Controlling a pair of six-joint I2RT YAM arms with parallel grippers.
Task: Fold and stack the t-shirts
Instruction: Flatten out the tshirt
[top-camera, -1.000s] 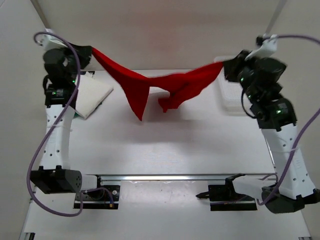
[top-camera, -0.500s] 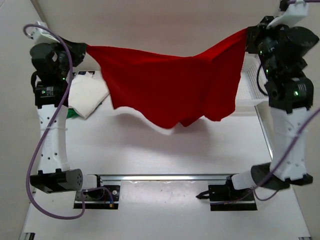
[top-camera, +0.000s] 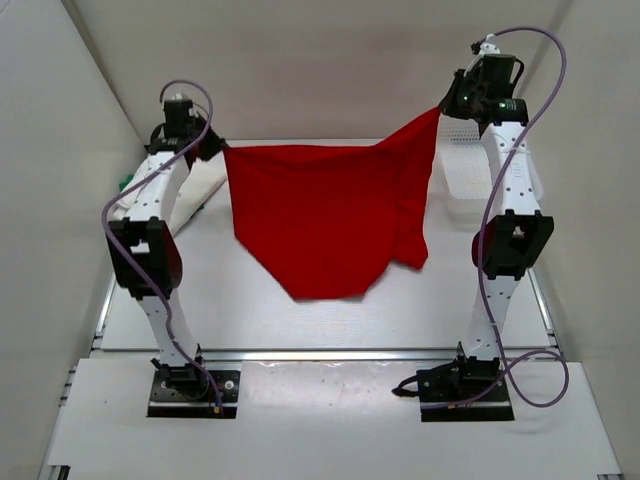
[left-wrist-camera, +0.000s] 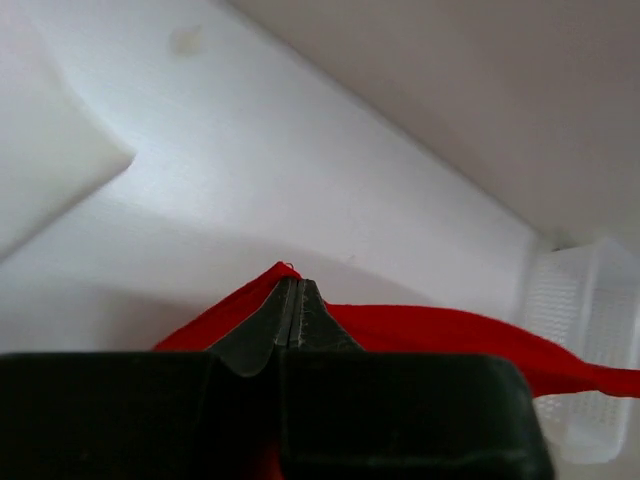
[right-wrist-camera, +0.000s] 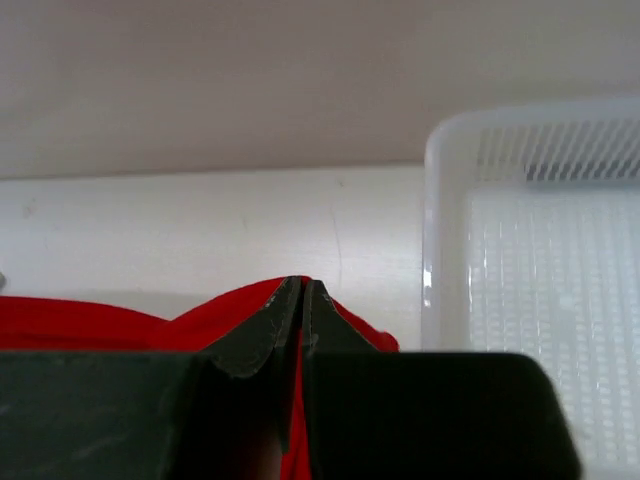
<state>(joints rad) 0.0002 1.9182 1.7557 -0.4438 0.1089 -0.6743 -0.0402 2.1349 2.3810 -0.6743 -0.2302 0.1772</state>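
Pale walls (top-camera: 300, 70) box a white, matte bench (top-camera: 250, 320). Soft red t-shirt (top-camera: 320, 215) hangs spread over its middle, its upper corners pinched in the left claw (top-camera: 214, 150) at ten o'clock and the right claw (top-camera: 443, 106) at two — both clamped on the cloth. Its lower edge tapers to a blunt point; plain bench surface stretches toward six. White mesh basket (top-camera: 458, 185) sits at three.

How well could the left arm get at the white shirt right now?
Probably not yet. The left gripper is shut on a corner of the red shirt, which the right gripper holds too. The white shirt lies near, but the jaws are busy.
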